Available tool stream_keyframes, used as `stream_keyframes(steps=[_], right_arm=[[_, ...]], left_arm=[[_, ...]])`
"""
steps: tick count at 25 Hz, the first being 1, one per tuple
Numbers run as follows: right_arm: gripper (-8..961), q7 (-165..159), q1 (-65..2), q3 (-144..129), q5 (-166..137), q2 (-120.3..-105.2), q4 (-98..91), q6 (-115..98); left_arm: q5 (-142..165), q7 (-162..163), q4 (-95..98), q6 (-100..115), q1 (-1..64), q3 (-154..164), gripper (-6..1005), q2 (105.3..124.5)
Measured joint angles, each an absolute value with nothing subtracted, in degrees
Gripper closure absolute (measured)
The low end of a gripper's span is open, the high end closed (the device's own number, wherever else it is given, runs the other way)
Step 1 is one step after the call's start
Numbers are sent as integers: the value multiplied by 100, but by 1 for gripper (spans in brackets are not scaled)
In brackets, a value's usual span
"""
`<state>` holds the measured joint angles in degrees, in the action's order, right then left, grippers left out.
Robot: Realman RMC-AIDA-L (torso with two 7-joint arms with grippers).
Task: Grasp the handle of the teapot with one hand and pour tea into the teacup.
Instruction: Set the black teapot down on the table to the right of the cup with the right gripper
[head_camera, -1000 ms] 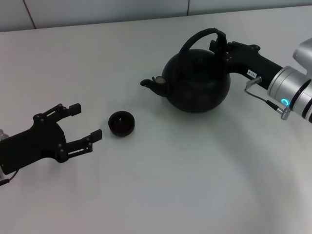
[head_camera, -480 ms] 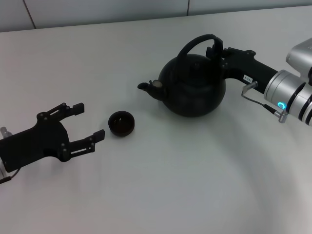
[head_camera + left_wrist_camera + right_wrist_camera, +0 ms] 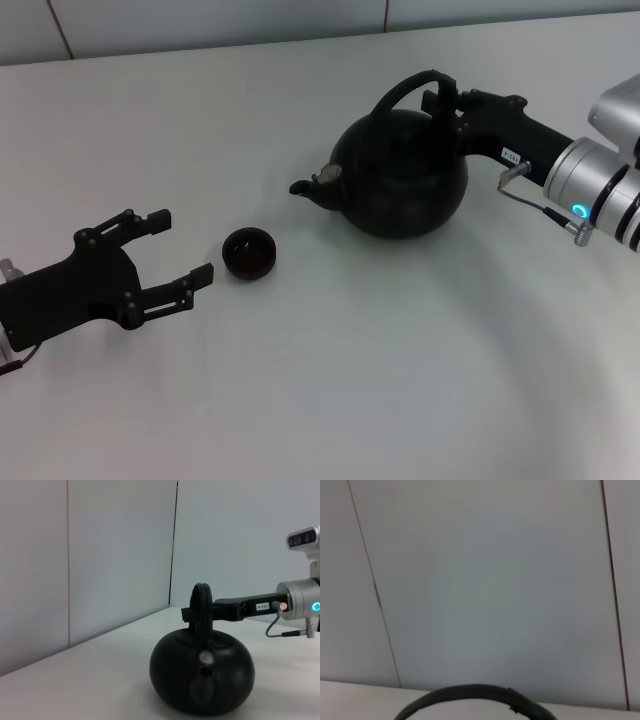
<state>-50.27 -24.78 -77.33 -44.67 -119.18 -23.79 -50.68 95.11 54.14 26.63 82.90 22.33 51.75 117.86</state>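
White tabletop (image 3: 330,400) fills the scene, with pale wall panels (image 3: 100,555) behind. Right of centre the teapot (image 3: 400,178) stands, its spout (image 3: 305,187) pointing left. The right gripper (image 3: 445,100) is clamped on the right end of the handle (image 3: 405,88). Since half a second ago the pot has come down slightly. The teacup (image 3: 248,253) sits unmoved, well left of the pot. Just left of the cup, the left gripper (image 3: 175,250) hovers with fingers spread, as before.
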Motion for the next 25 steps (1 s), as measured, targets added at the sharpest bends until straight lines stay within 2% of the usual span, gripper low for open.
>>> stream_keyframes(steps=[10, 20, 25], right_arm=[[502, -4854, -2405, -7687, -4450, -11927, -2502, -5167], [266, -4787, -2205, -7740, -4489, -11930, -2768, -5371], [227, -4865, -1811, -7864, -4838, -11926, -3092, -5727]], left_arm=[[9510, 5414, 2663, 8278, 2232, 5169, 130, 11786], [9508, 5415, 2663, 8266, 2254, 5167, 130, 11786], [9473, 5505, 2730, 8325, 2220, 5155, 130, 11786]])
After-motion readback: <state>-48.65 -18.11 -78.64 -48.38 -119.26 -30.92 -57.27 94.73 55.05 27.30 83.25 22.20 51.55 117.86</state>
